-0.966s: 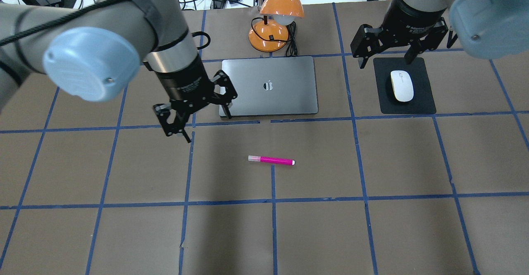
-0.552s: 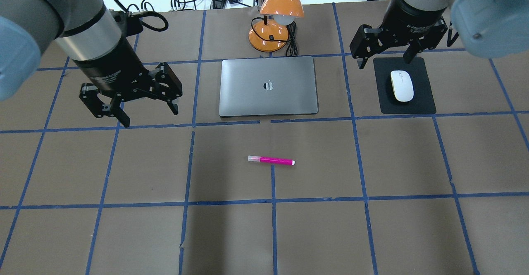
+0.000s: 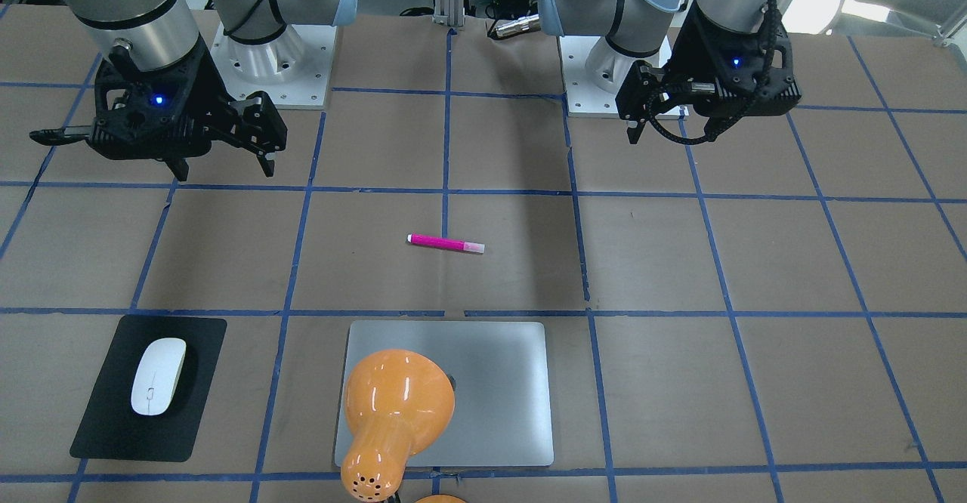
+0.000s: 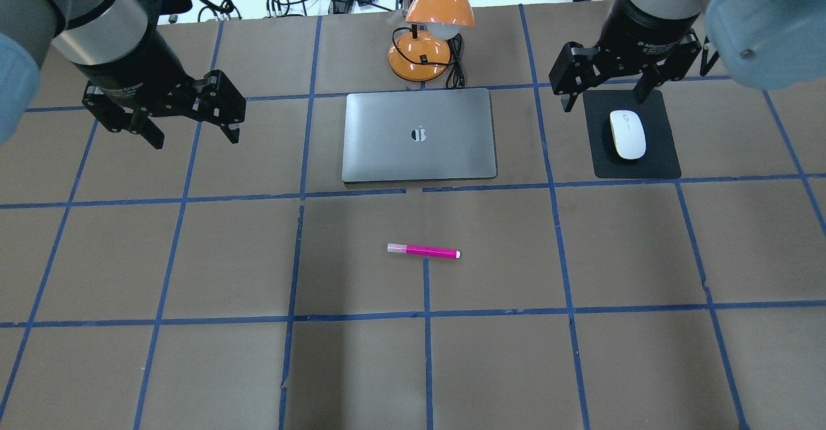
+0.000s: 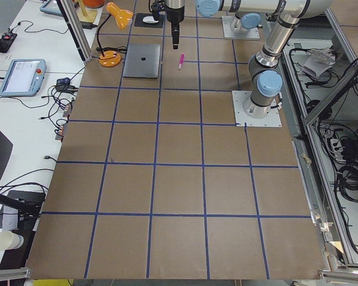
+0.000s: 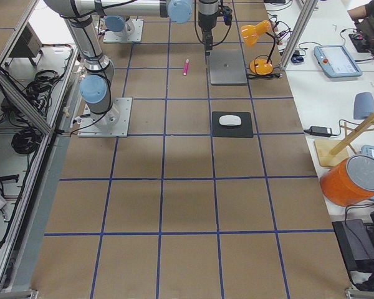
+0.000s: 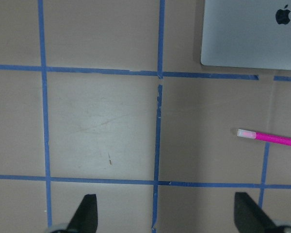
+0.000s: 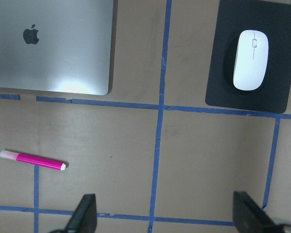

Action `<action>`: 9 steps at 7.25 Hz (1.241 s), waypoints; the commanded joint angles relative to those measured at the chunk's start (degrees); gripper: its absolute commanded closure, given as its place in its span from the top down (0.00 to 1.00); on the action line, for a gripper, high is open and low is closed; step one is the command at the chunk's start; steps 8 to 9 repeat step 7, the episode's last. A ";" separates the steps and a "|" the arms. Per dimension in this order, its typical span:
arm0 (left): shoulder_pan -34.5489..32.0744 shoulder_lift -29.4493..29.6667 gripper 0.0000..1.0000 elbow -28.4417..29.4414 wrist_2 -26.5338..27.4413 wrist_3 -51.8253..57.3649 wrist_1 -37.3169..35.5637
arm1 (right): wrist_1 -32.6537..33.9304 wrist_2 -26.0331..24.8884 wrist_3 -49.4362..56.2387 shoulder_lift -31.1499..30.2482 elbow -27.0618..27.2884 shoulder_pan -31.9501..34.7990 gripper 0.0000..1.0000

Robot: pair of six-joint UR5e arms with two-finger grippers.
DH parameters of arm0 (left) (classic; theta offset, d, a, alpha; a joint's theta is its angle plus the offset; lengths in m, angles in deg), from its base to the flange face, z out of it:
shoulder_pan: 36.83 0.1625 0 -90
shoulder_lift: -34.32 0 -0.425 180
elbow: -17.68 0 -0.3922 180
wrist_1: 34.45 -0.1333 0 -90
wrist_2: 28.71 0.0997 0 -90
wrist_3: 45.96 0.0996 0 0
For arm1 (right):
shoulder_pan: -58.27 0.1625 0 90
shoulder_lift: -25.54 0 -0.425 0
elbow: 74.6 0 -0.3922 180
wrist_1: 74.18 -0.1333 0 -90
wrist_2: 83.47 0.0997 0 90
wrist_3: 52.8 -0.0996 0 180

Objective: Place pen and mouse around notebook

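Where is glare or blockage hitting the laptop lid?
Right wrist view: bright glare patch on the laptop by its lower edge. Front-facing view: the shiny orange lamp covers the logo. Overhead view: lid evenly lit, logo clear.

Notebook [image 4: 419, 134] sits flat mid-table [image 4: 193, 365], on the far side from the robot. Lamp [image 4: 419, 55] stands just behind it, head leaning over its back edge. Off to the notebook's right, well apart, there's the mat [image 4: 664, 159], and the mouse [image 4: 628, 134] lies on it. Pen [image 4: 423, 250] lies crosswise in front of the notebook, on the robot's side, apart from it. Left gripper [image 4: 195, 139] hangs above the table's left side and right gripper [image 4: 604, 102] above its right, both touching nothing.
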 commanded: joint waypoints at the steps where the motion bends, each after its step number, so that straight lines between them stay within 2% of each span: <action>1: 0.08 0.35 1.00 0.00 -1.73 -0.68 -2.46 | 0.07 0.55 0.09 -0.31 -0.02 -0.11 1.00; 4: 0.08 0.71 1.00 -0.09 -2.71 -3.14 -5.35 | 0.60 -0.15 0.00 -0.50 -0.19 0.33 1.00; 9: -0.01 0.10 1.00 -0.35 -2.01 -3.15 -5.36 | 0.60 -0.07 -0.09 -0.58 -0.10 0.33 1.00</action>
